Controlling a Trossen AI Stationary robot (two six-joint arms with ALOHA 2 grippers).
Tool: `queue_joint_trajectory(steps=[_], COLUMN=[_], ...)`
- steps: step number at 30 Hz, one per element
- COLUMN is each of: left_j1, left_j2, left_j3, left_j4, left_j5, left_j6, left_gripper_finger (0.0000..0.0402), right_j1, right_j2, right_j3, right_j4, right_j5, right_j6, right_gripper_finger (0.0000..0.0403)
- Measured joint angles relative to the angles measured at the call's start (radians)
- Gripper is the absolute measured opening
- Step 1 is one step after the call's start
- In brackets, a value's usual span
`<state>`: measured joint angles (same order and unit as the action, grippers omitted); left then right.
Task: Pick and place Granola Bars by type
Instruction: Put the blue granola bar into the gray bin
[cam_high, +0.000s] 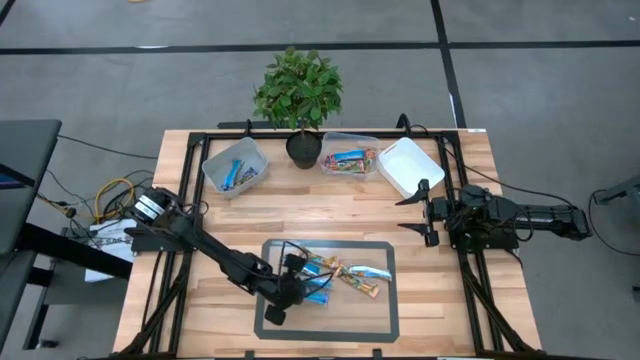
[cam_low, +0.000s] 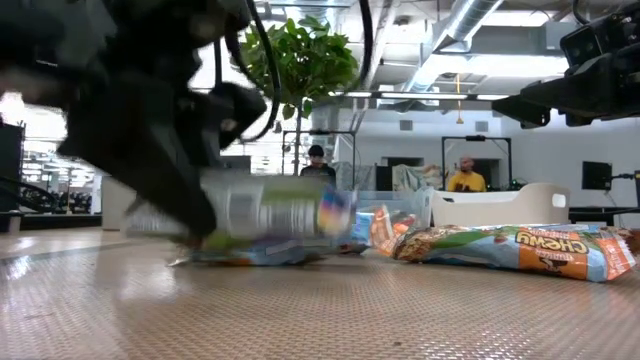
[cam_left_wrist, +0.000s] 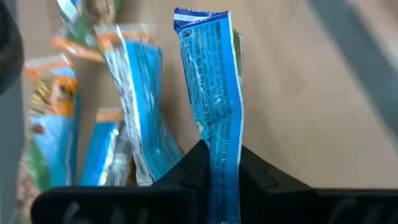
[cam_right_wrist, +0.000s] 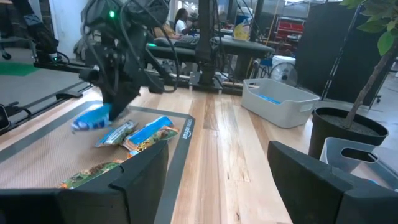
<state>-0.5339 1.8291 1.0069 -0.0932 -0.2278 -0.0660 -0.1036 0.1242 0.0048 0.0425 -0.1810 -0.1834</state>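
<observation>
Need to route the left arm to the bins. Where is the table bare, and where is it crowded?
Bare wood lies between the mat and the bins, and beside the mat. Crowded: the granola bars beside the left gripper, shut on a blue bar, and the back row around the plant pot.

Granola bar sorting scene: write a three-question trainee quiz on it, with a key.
1. True or false: the left gripper is shut on a blue bar.
2. How many bins stand along the table's far edge? A) two B) three C) five
3. Fill in: the right gripper waits open, near the empty ____ bin.

Key: 1 true. 2 B. 3 rightmost.
</observation>
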Motion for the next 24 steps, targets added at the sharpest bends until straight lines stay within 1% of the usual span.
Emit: queue_joint_trajectory(steps=[5,10,12,16,24], left_j1=[0.001,0.036,0.072,0.159,0.377], left_j2=[-0.092,-0.21,-0.26,-0.348,-0.49], left_j3=[0.0,0.0,0.0,0.0,0.0], left_j4=[-0.017,-0.116,-0.181,-0.355,-0.667], left_j5=[0.011,0.005,-0.016,-0.094,-0.235], left_j6=[-0.008,-0.028,-0.053,-0.117,-0.288], left_gripper_finger=[0.0034,0.0045,0.0046,0.0047,0.0047], right_j1=[0.0,0.0,0.0,0.0,0.0], right_j2=[0.0,0.0,0.0,0.0,0.0], right_j3=[0.0,0.0,0.0,0.0,0.0], right_j4=[0.0,0.0,0.0,0.0,0.0], right_j5=[0.0,0.0,0.0,0.0,0.0], right_j6=[0.0,0.0,0.0,0.0,0.0], right_gripper_finger=[0.027,0.027,0.027,0.027,0.027])
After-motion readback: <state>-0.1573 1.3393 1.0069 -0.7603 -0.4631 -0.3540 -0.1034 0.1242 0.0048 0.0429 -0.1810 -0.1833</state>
